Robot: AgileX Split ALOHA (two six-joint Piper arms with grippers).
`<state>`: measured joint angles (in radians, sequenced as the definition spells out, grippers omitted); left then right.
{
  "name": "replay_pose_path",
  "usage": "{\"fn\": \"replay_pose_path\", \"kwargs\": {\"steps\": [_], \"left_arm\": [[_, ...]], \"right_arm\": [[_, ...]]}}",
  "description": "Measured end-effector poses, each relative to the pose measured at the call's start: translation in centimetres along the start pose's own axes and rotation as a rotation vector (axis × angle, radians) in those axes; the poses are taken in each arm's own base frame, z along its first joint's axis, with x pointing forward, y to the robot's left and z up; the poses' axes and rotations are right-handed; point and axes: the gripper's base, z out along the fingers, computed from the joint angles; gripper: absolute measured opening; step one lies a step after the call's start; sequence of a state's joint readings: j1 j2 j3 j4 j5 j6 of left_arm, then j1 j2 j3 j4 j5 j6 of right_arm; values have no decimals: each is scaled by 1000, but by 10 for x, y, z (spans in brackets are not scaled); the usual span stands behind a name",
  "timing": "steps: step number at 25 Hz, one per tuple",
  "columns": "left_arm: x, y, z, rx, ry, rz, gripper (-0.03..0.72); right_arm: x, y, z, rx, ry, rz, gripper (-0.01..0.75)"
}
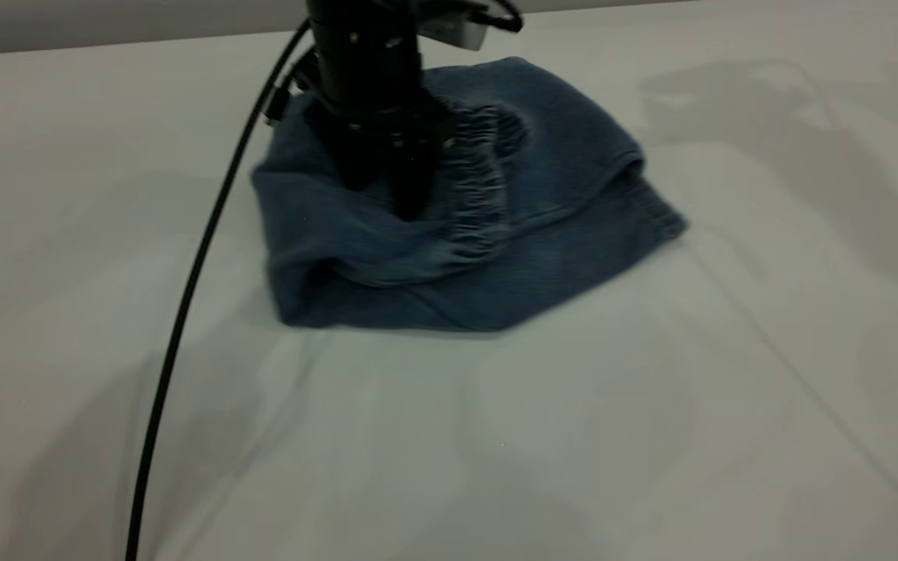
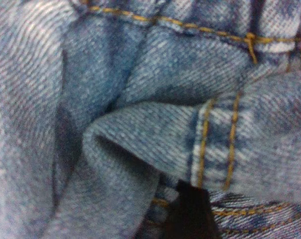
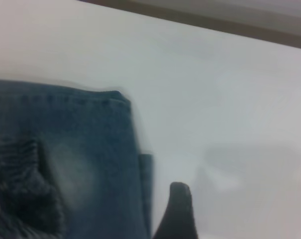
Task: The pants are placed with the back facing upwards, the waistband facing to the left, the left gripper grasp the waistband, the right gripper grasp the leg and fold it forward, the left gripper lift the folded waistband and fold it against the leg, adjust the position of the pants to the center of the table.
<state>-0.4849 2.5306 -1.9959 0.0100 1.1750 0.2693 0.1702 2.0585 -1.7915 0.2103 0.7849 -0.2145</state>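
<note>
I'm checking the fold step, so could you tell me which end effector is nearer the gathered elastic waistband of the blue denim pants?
Left. The left end effector presses into the denim beside the gathered elastic waistband; the right end effector hovers over bare table off the pants' edge.

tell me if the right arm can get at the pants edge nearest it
Probably yes. The right hand hovers over bare table beside the pants edge; the left hand works farther off, at the waistband.

A pale grey-white worktop (image 1: 652,436) fills nearly the whole scene, with soft shadows lying across it. Behind its far edge runs a darker grey wall (image 1: 106,19). The light is dim and even.
</note>
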Motion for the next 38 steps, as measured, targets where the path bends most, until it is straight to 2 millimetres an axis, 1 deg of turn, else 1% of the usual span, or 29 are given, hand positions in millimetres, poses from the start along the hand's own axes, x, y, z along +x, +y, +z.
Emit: {"fn": "replay_pose_path", "kwargs": {"steps": [5, 9, 11, 13, 15, 17, 20, 22, 25, 28, 32, 36, 38], "left_arm": [[1, 13, -1, -135, 11, 57, 519], [-2, 7, -2, -135, 5, 68, 519], [-5, 0, -4, -90, -14, 51, 519], [-9, -8, -11, -61, -22, 49, 519], [-15, -14, -22, -36, -46, 42, 519], [-22, -14, -37, -32, -91, 23, 519], [-34, -12, -68, -41, -209, -12, 519], [-39, -10, -101, -59, -304, -41, 519], [-38, -10, -152, -86, -436, -48, 519], [-28, -12, -189, -97, -513, -69, 519], [-13, -11, -229, -137, -583, -102, 519], [8, -8, -270, -211, -658, -173, 519], [21, -9, -294, -237, -708, -215, 519]], "right_arm": [[0, 0, 0, 0, -1, 0, 533], [-1, 0, 0, 3, -13, 0, 533], [-1, -1, 0, 7, -14, -4, 533], [-2, -2, -1, 20, -15, -19, 533], [-6, -2, -5, 25, -17, -27, 533], [-12, 0, -14, 22, -22, -32, 533], [-23, 2, -33, 17, -41, -40, 533], [-28, 5, -47, 10, -37, -45, 533], [-35, 8, -72, 1, -27, -58, 533], [-42, 13, -101, -6, -32, -65, 533], [-47, 20, -147, -10, -65, -60, 533], [-47, 28, -197, -8, -159, -27, 533], [-44, 33, -226, -12, -216, -11, 533]]}}
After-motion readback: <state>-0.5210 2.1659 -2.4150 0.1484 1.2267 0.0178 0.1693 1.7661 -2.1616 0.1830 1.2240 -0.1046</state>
